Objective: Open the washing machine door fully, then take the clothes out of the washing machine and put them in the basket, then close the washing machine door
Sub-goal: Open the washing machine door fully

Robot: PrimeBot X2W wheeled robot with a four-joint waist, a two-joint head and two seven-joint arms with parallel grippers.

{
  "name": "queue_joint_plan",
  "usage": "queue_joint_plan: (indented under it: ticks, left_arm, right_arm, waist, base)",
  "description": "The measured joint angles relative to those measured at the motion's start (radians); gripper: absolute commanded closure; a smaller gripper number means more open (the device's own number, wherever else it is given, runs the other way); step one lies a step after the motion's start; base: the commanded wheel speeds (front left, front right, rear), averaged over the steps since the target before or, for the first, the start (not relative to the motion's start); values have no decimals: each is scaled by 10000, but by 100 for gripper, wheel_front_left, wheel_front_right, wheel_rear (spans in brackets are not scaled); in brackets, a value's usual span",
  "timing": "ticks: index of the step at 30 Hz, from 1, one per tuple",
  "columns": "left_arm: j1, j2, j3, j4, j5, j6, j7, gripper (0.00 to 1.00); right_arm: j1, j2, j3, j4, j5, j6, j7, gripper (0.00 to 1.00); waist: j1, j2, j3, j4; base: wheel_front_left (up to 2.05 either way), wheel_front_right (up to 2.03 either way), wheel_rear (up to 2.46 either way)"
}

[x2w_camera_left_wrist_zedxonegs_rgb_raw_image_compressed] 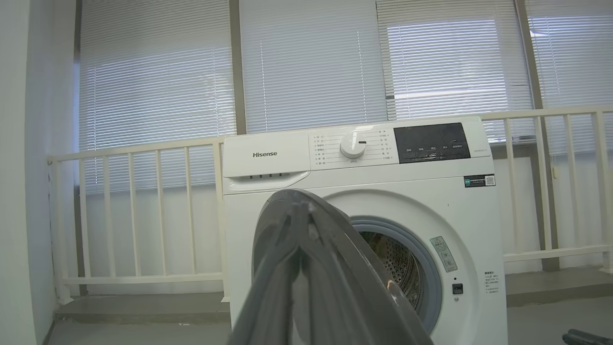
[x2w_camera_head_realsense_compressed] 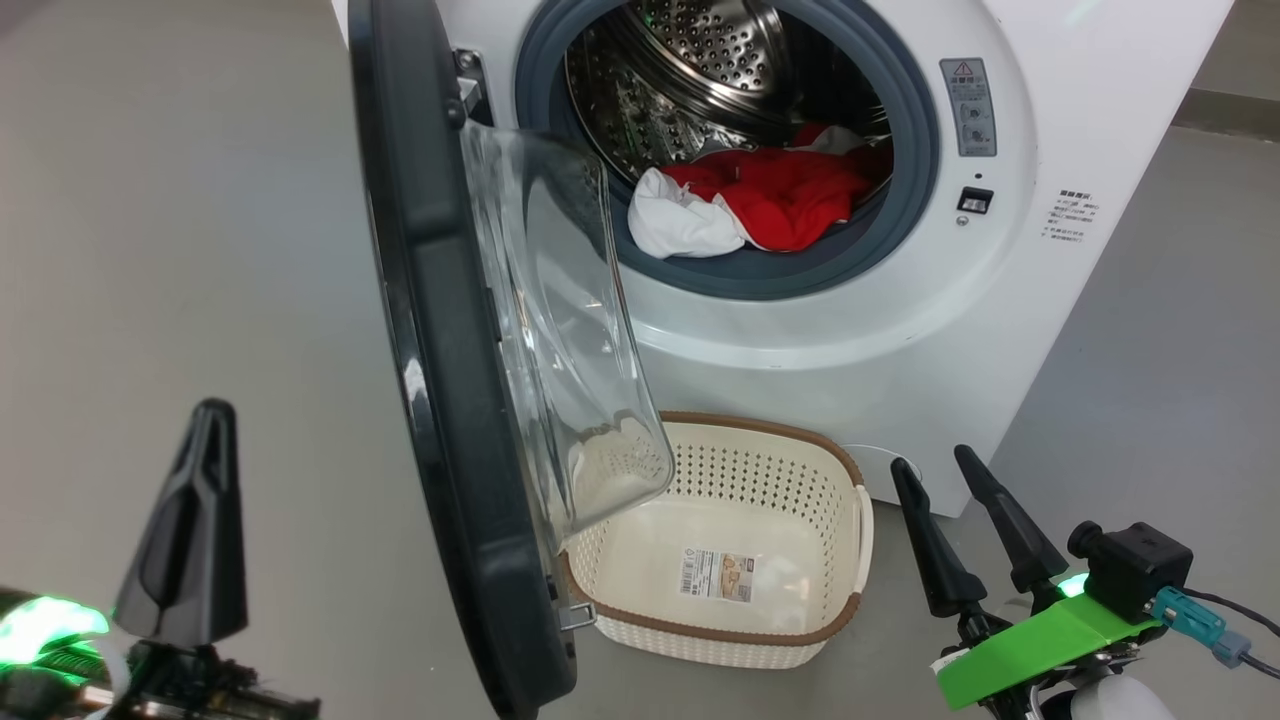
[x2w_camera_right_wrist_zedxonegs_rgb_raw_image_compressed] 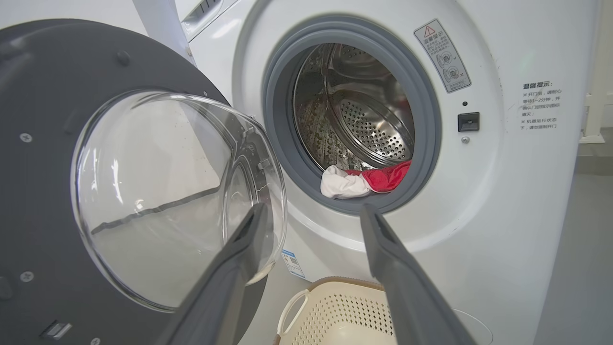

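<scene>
Left fingers [x2w_camera_head_realsense_compressed: 190, 520] are pressed together, empty; right fingers [x2w_camera_head_realsense_compressed: 935, 550] stand wide, facing the drum [x2w_camera_right_wrist_zedxonegs_rgb_raw_image_compressed: 368, 129]. I think the right should enter low and pinch deep into the clothes [x2w_camera_head_realsense_compressed: 780, 195] lying at its mouth, clear of the door [x2w_camera_head_realsense_compressed: 440, 400]. The basket [x2w_camera_head_realsense_compressed: 760, 480] stands below on the grey floor [x2w_camera_head_realsense_compressed: 200, 250]; blinds [x2w_camera_left_wrist_zedxonegs_rgb_raw_image_compressed: 311, 62] at the back.
</scene>
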Motion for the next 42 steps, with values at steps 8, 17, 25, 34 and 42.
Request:
queue_joint_plan:
  ticks: [8,17,25,34,42]
  left_arm:
    - [-90,167,-1212,-769,-4,0,0,100]
    - [-651,445,-3020,-1087,-56,0,0,100]
    - [-661,560,-4201,-10,-579,0,0,100]
    - [-639,665,-5125,1599,-1273,0,0,100]
    - [-544,554,-5350,2686,-1779,0,2,100]
  right_arm:
    - [-1,-2,4,10,2,0,0,0]
    - [-1,-4,67,50,6,0,0,0]
    - [-12,-6,263,79,15,0,0,0]
    - [-21,12,314,90,15,0,0,0]
    - [-74,13,311,96,15,0,0,0]
  waist:
    - [0,0,-86,-45]
    - [0,0,-157,-120]
    - [0,-1,-111,-362]
    - [0,0,-2,-576]
    - [0,-1,135,-669]
  base:
    - [0,0,0]
    - [0,0,0]
    - [0,0,0]
    - [0,0,0]
    - [0,0,0]
